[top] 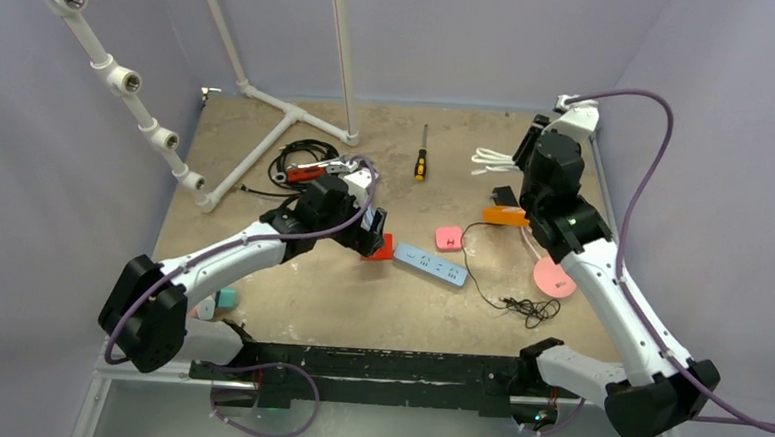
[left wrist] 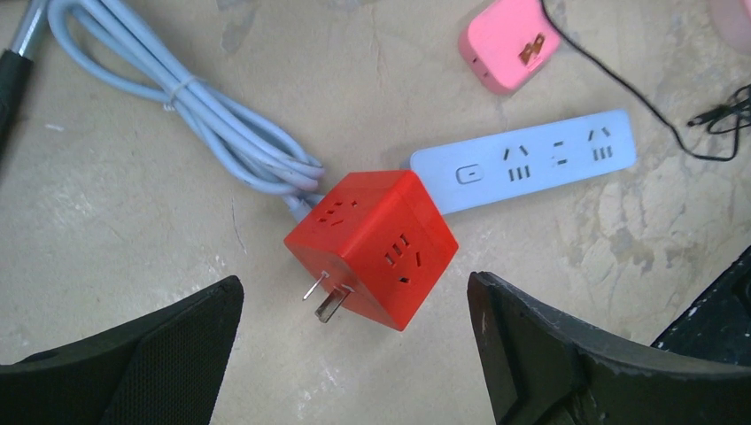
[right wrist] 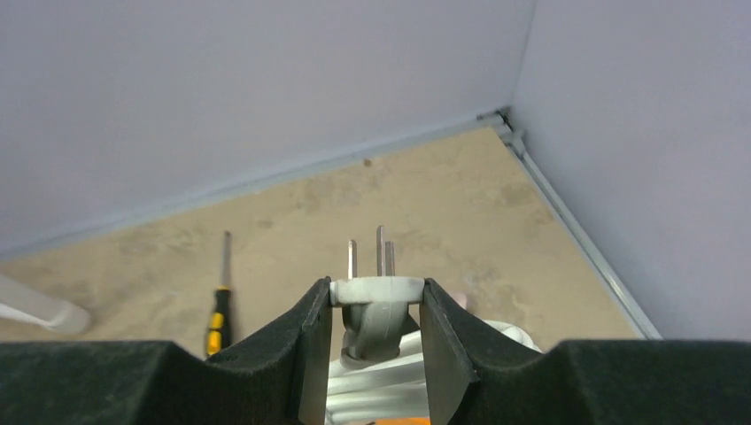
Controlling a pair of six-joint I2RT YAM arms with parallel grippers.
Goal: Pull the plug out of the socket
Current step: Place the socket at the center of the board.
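Note:
My right gripper [right wrist: 376,292] is shut on the grey plug [right wrist: 379,317]. It holds the plug off the table with its three bare prongs pointing up, in no socket. A white cable coil [right wrist: 443,372] hangs below it. In the top view this gripper [top: 536,138] is at the far right, above the cable [top: 492,162]. A red cube socket [left wrist: 376,239] lies on the table with its own prongs showing. My left gripper [left wrist: 352,288] hovers open over it, fingers apart on either side. In the top view the left gripper [top: 371,228] partly covers the cube [top: 382,249].
A pale blue power strip [left wrist: 531,159] and a pink adapter [left wrist: 507,40] lie just right of the cube. A grey cable bundle [left wrist: 212,115] runs behind it. Also on the table are a screwdriver [top: 421,162], an orange block [top: 506,216], a pink disc [top: 554,277], a thin black wire [top: 519,304] and a white pipe frame [top: 288,123].

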